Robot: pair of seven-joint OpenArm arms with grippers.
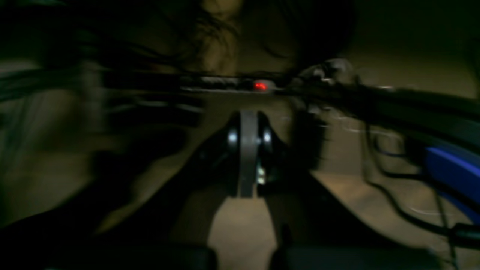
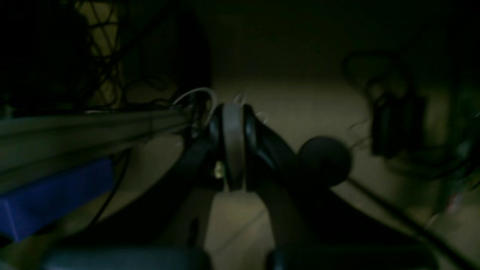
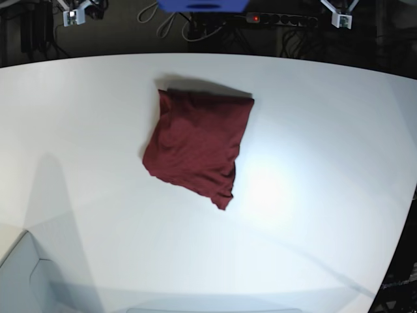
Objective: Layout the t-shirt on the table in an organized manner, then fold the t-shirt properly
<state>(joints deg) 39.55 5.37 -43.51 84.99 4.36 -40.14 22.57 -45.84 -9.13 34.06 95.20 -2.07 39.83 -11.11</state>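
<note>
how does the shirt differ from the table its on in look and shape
The t-shirt is dark maroon and matte; the table is white and glossy, with glare beside the cloth. The t-shirt is a small, skewed folded bundle with a ragged lower corner; the table is far larger, with a smooth curved edge. Both are plain, without print or pattern.

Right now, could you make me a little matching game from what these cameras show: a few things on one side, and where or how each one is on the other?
Things:
1. t-shirt
2. table
3. left gripper
4. power strip

Descriptions:
A. white and glossy, with a curved edge
B. on the floor beyond the table's far edge, with a red light glowing
C. shut, holding nothing
D. dark maroon, folded into a compact bundle

Pairs: 1-D, 2-A, 3-C, 4-B
</note>
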